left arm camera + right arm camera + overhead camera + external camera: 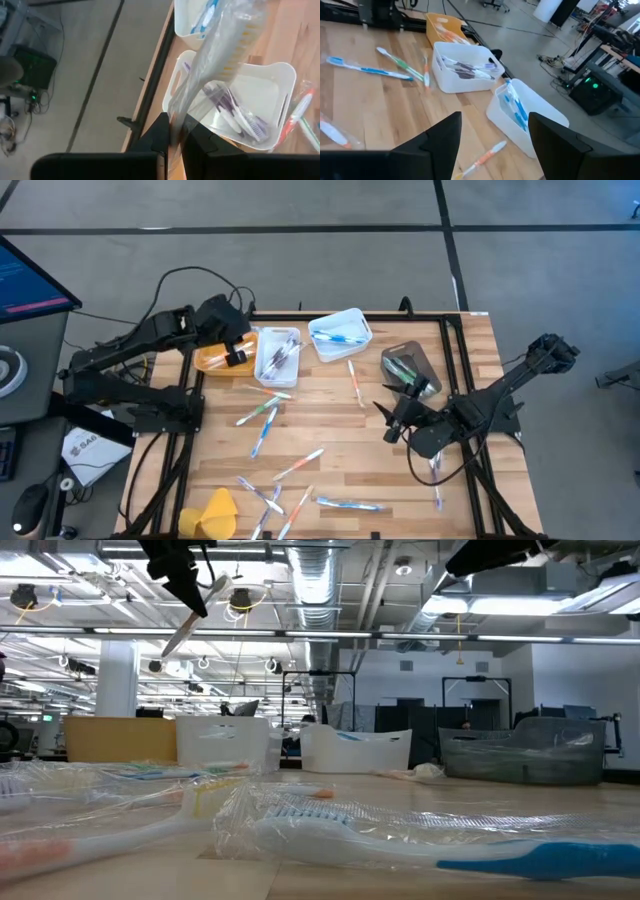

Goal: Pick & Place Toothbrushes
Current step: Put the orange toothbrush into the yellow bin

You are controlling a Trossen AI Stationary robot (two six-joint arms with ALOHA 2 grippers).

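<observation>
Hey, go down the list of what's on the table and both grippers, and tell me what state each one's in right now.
left gripper: shut on a wrapped toothbrush, above the bins
right gripper: open, empty, over the table
orange bin: holds toothbrushes
middle white bin: holds purple brushes
far white bin: holds blue brushes
dark bin: holds a green brush
loose toothbrushes: lying scattered on the table
yellow lump: at the table's near edge
</observation>
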